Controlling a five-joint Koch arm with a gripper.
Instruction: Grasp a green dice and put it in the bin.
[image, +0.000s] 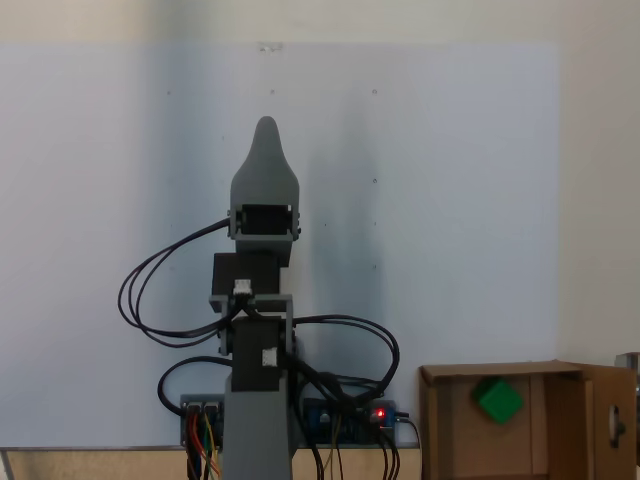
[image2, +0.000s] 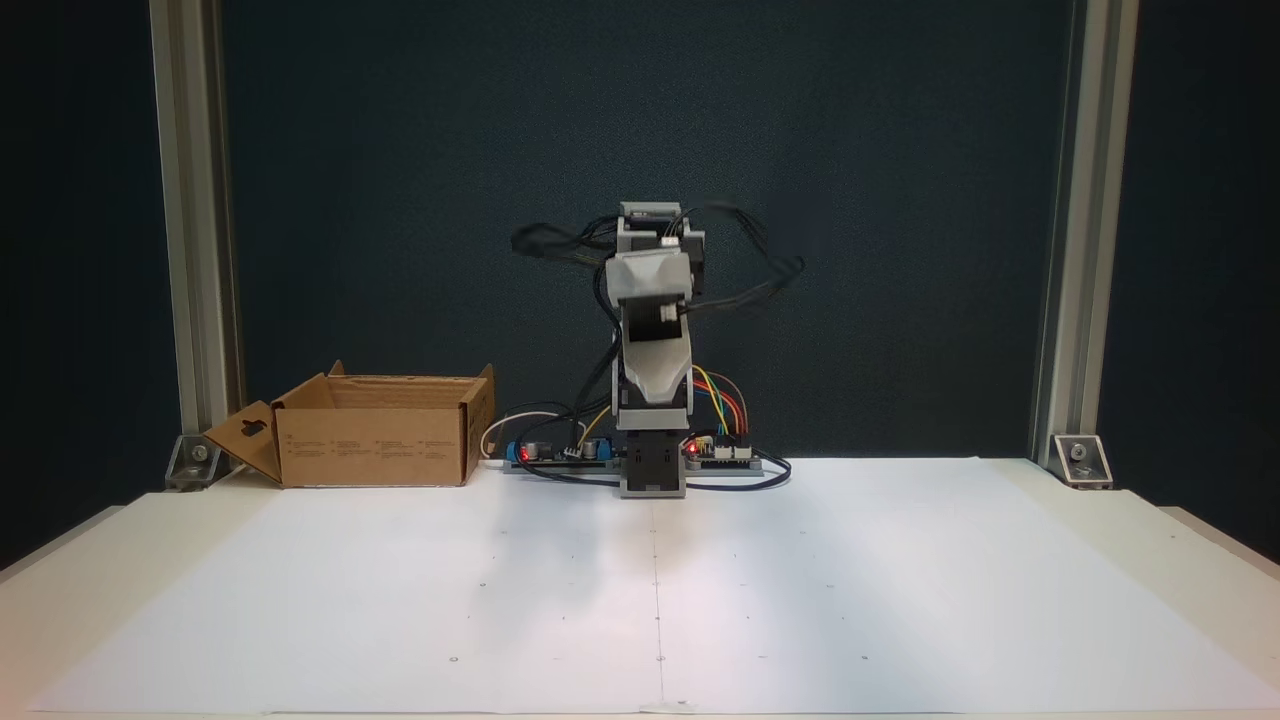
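White sheet on the table, dark backdrop. Dice (image: 497, 398) already sits in the bin (image: 436, 420) — down and to the right of the gripper (image: 265, 130) from above. Jaws partly open. You're done: park the arm, stay off the flaps.

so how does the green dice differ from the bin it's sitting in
The green dice is bright green; the bin is brown cardboard. The green dice is a small solid cube, while the bin is a far larger open-topped box with raised flaps. The green dice lies tilted inside; the bin stands flat on the table. Both are boxy in shape.
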